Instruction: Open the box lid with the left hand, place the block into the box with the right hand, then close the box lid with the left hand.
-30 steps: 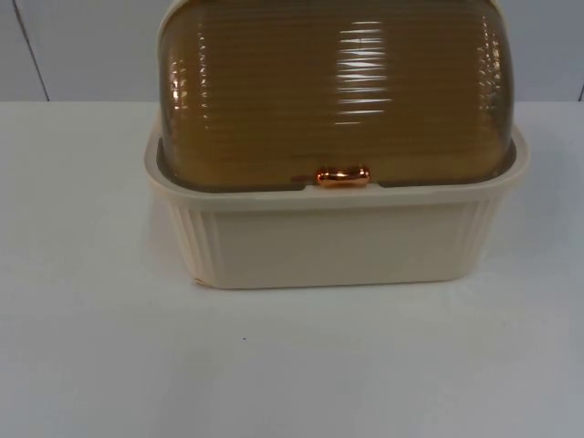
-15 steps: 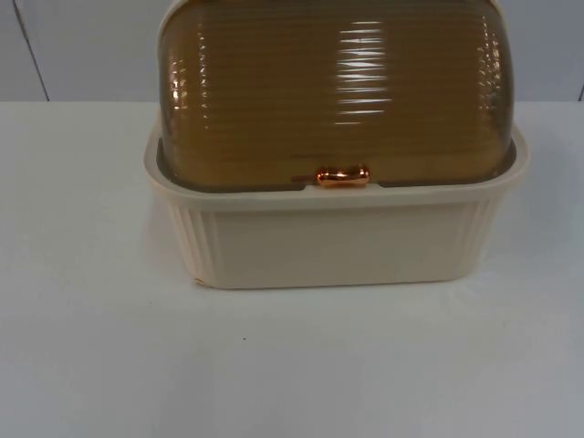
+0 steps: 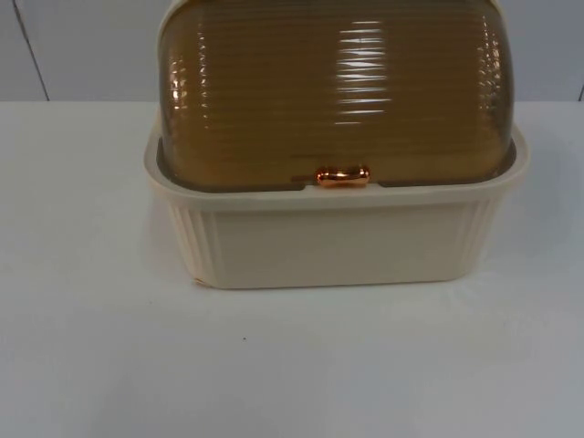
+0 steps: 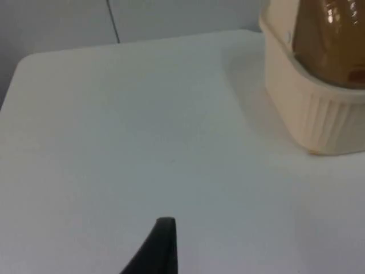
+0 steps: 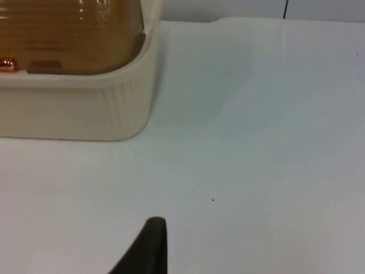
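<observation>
Lid (image 3: 333,91) shut on box (image 3: 338,242). Both grippers wait above bare desk (image 3: 91,347); fingers' state: cannot tell. Risk: small handle (image 3: 343,176) slips, box slides.

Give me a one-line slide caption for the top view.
Cream box on the white table, its ribbed amber lid shut, copper handle facing the camera.
</observation>
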Robot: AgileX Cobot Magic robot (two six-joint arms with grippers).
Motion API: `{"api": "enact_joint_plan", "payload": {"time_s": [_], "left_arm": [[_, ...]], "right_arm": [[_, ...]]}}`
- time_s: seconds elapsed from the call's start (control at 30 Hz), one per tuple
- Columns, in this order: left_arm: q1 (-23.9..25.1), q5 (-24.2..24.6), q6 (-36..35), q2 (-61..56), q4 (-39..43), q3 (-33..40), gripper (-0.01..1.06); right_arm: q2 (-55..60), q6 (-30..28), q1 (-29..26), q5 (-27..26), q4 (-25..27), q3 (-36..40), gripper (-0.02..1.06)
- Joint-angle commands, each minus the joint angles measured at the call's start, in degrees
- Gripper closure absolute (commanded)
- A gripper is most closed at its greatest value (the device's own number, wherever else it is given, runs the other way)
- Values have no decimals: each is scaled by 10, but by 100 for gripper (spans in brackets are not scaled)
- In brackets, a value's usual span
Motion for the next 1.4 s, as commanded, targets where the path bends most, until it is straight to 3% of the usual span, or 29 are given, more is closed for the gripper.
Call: {"api": "enact_joint_plan", "payload": {"time_s": [0.0,1.1,1.37], "left_arm": [[-1,4,-9,-1,6,5,0],[-1,8,-12,-1,5,10,0],[38,8,-12,-1,5,10,0]], "right_arm": [[-2,-1,1,-2,-3,2,3],[-2,18,1,-2,-12,2,3],[-2,18,1,-2,-12,2,3]]}}
